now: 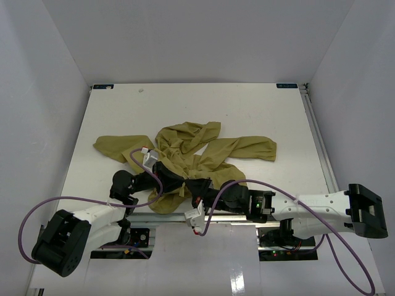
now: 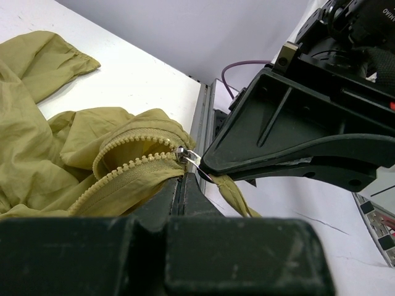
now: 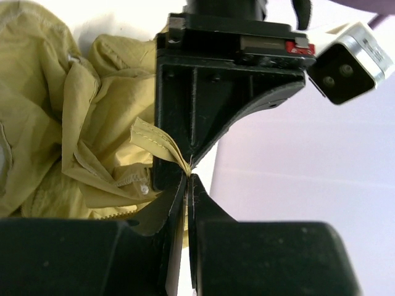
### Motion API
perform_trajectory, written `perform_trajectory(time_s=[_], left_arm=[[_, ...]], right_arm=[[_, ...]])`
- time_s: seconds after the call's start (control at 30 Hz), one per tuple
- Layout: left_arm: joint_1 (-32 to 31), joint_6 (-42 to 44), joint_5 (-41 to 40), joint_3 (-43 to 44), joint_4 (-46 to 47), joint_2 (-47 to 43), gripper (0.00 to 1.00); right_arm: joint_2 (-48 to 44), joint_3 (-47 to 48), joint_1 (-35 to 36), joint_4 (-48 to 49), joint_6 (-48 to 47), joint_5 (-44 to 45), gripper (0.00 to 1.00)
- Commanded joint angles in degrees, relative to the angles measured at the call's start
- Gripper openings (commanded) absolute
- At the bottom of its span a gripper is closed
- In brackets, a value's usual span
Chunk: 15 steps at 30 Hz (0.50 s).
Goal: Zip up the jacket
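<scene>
The jacket (image 1: 185,145) lies crumpled on the white table (image 1: 247,108), bunched toward the near edge between the two arms. One sleeve (image 1: 114,148) trails out to the left and the other sleeve (image 1: 253,147) to the right. The body is a heap of folds in the middle, its nearest part close to the metal rail (image 1: 162,217) along the table's near edge.

Both grippers meet at that near part of the garment, tip to tip. The left gripper (image 2: 184,184) is pressed together on the olive fabric just beneath the zipper slider (image 2: 181,153) — no gap shows between its fingers, and cloth runs out on either side of them. Two rows of zipper teeth (image 2: 120,176) run away from the slider to the left, one arching above the other; whether any of them are joined I cannot tell.

The right gripper (image 3: 189,177) comes in from the right, its fingers pinched tight. In the left wrist view its tip sits on the slider's metal pull tab (image 2: 196,161) — and in its own wrist view the slider's loose-ended fabric pull (image 3: 157,140) is nipped between the fingers.
</scene>
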Motion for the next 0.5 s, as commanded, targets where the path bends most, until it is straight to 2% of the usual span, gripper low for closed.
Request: perform_trajectory(time_s=[0.0,0.23,0.47], left_arm=[[-0.1,0.1,0.8,-0.4,1.9,-0.8,0.0],[-0.1,-0.9,1.4,-1.2,4.7,-1.3,0.0],[-0.1,-2.8,1.7,-2.6,8.1,-2.7,0.0]], right_arm=[[0.0,5.0,0.2,2.6,8.4,2.5,0.08],[3.7,12.1,-3.2,1.6,23.0,7.1,0.08],[7.2,19.9,-14.2,-5.5,41.6,1.5,0.08]])
